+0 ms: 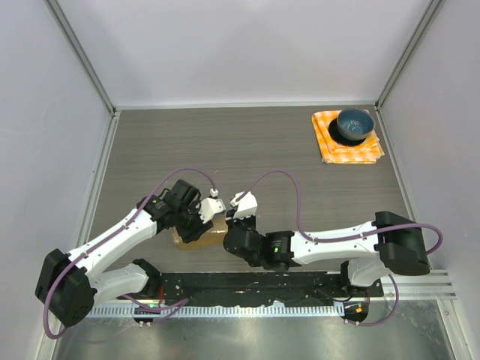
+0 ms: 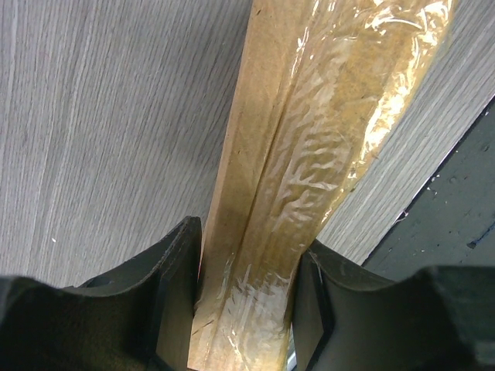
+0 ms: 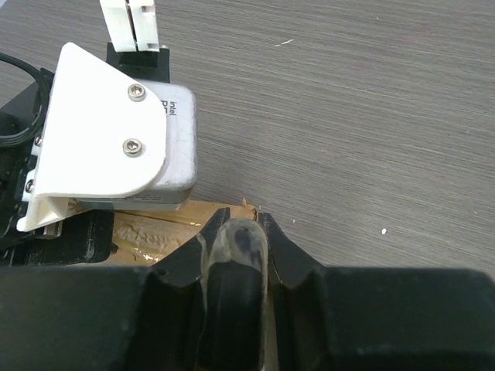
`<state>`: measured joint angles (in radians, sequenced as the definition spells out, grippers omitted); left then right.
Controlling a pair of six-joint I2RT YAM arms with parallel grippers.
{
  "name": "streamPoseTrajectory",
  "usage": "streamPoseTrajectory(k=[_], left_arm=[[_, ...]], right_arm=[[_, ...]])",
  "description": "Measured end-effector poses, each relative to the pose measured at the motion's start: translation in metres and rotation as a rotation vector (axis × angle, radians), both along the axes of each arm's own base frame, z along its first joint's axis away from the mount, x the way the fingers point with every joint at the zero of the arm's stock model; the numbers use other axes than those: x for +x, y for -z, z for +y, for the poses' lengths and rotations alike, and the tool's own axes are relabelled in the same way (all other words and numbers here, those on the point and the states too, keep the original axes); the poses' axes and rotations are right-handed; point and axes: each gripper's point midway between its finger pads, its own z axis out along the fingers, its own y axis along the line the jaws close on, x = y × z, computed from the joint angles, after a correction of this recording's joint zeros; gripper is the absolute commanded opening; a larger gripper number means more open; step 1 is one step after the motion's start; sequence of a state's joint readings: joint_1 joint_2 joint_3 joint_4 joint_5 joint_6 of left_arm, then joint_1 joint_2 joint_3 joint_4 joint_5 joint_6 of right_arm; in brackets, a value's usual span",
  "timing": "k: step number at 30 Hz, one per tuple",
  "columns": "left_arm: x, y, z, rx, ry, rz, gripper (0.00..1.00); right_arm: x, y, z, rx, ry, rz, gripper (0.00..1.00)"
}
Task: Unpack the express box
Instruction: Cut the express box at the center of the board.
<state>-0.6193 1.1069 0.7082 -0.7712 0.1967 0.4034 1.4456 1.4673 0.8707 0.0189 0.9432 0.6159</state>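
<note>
1. Find the express box (image 1: 196,231) lying flat at about 7 o'clock on the bench (image 1: 247,142), close to the near edge and hemmed in by both arms.
2. Rely on the left gripper (image 2: 244,309) as the anchor: clamped across the carton's narrow width, one finger on each long side. Press lightly down so as not to drag the box along.
3. Read the right gripper (image 3: 234,232) as nearly together at the 3 o'clock end of the box, seemingly pinched on a loose end of the clear tape (image 2: 325,139). Cannot confirm a firm hold from the wrist view.
4. Judge the step in hand as peeling the seal. Pull slowly, low and along the seam, not straight up, to avoid lifting the whole carton.
5. Expect the left gripper, straddling that seam, to block a full peel. Plan to stop short and regrip.
6. Steer clear of the left wrist camera (image 3: 116,131), just beside the right fingers.
7. Ignore the blue bowl (image 1: 354,124) on the orange checked cloth (image 1: 334,150) at 1 o'clock, well apart from the work.
</note>
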Motion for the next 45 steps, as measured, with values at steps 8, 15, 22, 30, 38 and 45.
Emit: streamPoseTrajectory(k=[8, 15, 22, 30, 38, 45], left_arm=[[0.001, 0.000, 0.000, 0.001, -0.010, -0.002, 0.09], [0.002, 0.000, 0.003, 0.012, -0.038, 0.001, 0.09], [0.004, 0.001, 0.006, 0.029, -0.057, 0.012, 0.06], [0.006, 0.001, 0.004, 0.042, -0.042, 0.017, 0.03], [0.007, 0.001, 0.003, 0.045, -0.033, 0.018, 0.03], [0.007, 0.001, 0.003, 0.045, -0.035, 0.018, 0.02]], right_arm=[[0.002, 0.002, 0.002, 0.007, 0.021, -0.002, 0.01], [0.006, 0.007, 0.009, 0.020, 0.042, -0.012, 0.01], [0.010, 0.007, 0.010, 0.048, 0.056, -0.009, 0.01], [0.001, 0.006, 0.000, 0.071, 0.027, 0.038, 0.01], [-0.006, 0.006, -0.002, 0.064, 0.028, 0.059, 0.01], [-0.006, 0.007, 0.001, 0.023, 0.034, 0.068, 0.01]])
